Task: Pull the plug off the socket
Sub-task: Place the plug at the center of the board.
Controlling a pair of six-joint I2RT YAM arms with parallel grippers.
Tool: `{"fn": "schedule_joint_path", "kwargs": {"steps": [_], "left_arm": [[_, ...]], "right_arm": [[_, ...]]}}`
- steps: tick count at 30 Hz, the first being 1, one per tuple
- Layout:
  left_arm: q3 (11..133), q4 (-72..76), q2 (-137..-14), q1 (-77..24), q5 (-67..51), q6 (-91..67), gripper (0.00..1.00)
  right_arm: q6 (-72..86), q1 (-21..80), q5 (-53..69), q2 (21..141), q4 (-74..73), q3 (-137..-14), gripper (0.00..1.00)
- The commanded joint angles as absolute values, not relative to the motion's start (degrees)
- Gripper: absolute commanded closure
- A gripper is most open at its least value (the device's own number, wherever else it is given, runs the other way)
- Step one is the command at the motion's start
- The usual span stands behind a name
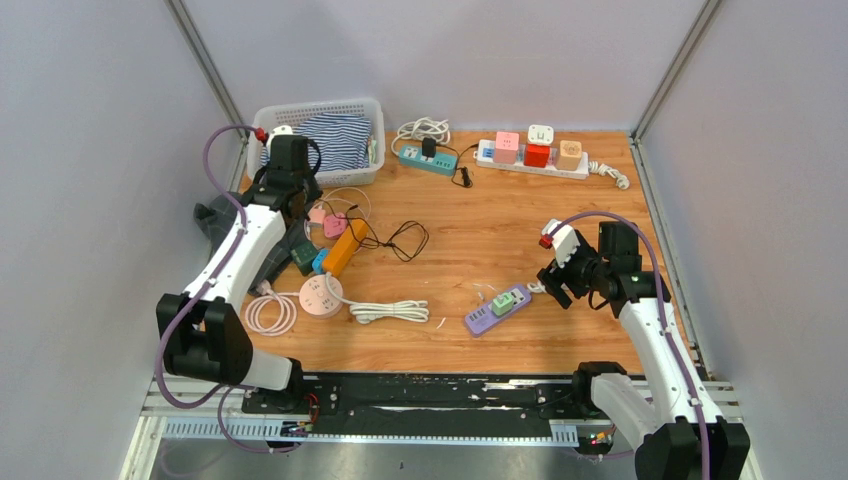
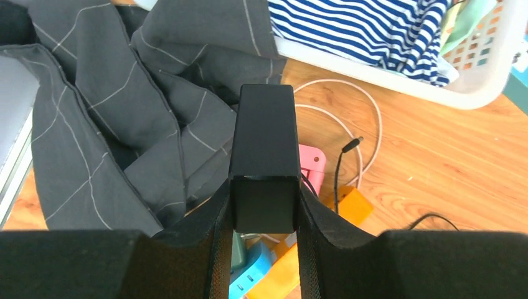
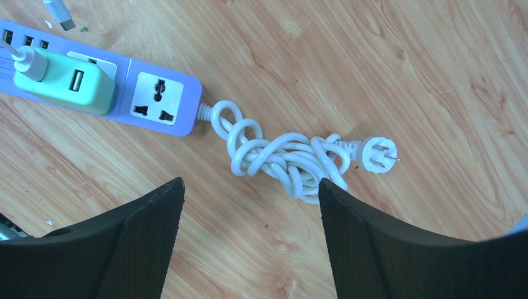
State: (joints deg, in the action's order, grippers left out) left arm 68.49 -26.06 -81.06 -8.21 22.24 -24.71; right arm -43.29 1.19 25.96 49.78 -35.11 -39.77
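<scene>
My left gripper (image 1: 300, 212) is shut on a black plug block (image 2: 263, 162) and holds it above the pink socket (image 2: 311, 165) and the orange power strip (image 2: 350, 208), near the grey cloth. In the left wrist view the block fills the gap between the fingers (image 2: 218, 249). My right gripper (image 1: 553, 280) is open and empty just right of the purple power strip (image 1: 497, 310). That strip (image 3: 159, 103) carries a green plug (image 3: 65, 81). Its knotted white cord (image 3: 286, 159) lies just beyond my open right gripper (image 3: 250, 184).
A white basket (image 1: 262, 118) with striped cloth stands at the back left. A grey checked cloth (image 2: 93, 124) lies by the left wall. A teal strip (image 1: 428, 158) and a white strip with coloured cubes (image 1: 530, 155) lie at the back. A round white socket (image 1: 321, 297) lies front left.
</scene>
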Motion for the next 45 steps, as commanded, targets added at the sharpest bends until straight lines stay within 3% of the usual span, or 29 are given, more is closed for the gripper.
{"fn": "schedule_joint_path", "kwargs": {"steps": [1,11,16,21,31,33,35,45], "left_arm": [[67.71,-25.88,-82.52,-7.73,27.56,-26.45,0.94],[66.19,-26.80,-85.54,-7.56,32.04,-27.68,0.84],[67.73,-29.53,-86.35,-7.48,34.71,-29.43,0.46],[69.42,-31.38,-85.59,-7.47,33.75,-31.07,0.23],[70.76,-32.37,-77.91,-7.47,27.10,-34.26,0.15],[70.36,-31.44,-76.86,-7.55,22.22,-34.07,0.11],[69.21,-29.24,-76.04,-7.72,15.06,-32.78,0.01],[63.09,-17.40,-70.21,-8.59,-9.34,-25.62,0.00]], "right_arm": [[-43.93,0.62,27.25,49.76,-35.50,-38.97,0.20],[-44.03,0.53,27.60,49.53,-35.74,-39.01,0.20],[-44.03,0.53,27.76,49.49,-35.83,-38.94,0.20],[-44.12,-1.08,27.95,49.53,-35.86,-38.94,0.20],[-44.30,-1.22,28.29,49.78,-36.02,-38.89,0.20],[-44.38,-1.17,28.51,49.82,-36.03,-38.85,0.20],[-44.43,-1.22,28.71,49.97,-36.11,-38.77,0.20],[-44.73,-1.22,29.09,50.03,-36.24,-38.76,0.20]]}}
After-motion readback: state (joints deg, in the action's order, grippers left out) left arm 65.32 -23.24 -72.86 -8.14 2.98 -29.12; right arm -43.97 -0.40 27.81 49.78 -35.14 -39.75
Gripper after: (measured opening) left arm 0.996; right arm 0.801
